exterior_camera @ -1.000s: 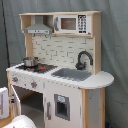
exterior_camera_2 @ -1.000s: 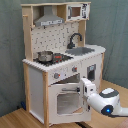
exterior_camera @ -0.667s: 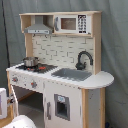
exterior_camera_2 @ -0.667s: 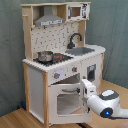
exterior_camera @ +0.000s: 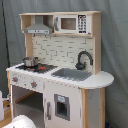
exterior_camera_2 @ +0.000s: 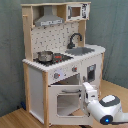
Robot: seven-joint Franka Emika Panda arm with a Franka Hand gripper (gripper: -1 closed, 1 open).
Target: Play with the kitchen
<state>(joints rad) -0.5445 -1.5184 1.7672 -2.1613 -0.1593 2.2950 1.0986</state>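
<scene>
The kitchen (exterior_camera: pixel 62 90) is a white and light-wood toy unit with a range hood (exterior_camera: pixel 37 29), a microwave shelf (exterior_camera: pixel 70 23), a black faucet (exterior_camera: pixel 82 59) and a grey sink (exterior_camera: pixel 71 74). A small metal pot (exterior_camera: pixel 30 61) stands on the stovetop. In the second exterior view the kitchen (exterior_camera_2: pixel 35 85) has its oven door (exterior_camera_2: pixel 67 89) swung open toward the camera. My gripper (exterior_camera_2: pixel 88 91) sits at the door's free right edge, just below the knobs (exterior_camera_2: pixel 56 75). The white arm (exterior_camera_2: pixel 106 107) reaches in from the lower right. Only a white part of the arm (exterior_camera: pixel 20 122) shows in the first exterior view.
A grey curtain (exterior_camera: pixel 115 45) hangs behind the kitchen. The unit stands on a wooden floor (exterior_camera_2: pixel 15 117). The rounded counter end (exterior_camera: pixel 102 79) juts out on the first exterior view's right. A white cabinet door (exterior_camera_2: pixel 91 72) sits under the sink.
The gripper has shifted slightly down and right along the open oven door's edge. The door stays open and the rest of the kitchen is unchanged.
</scene>
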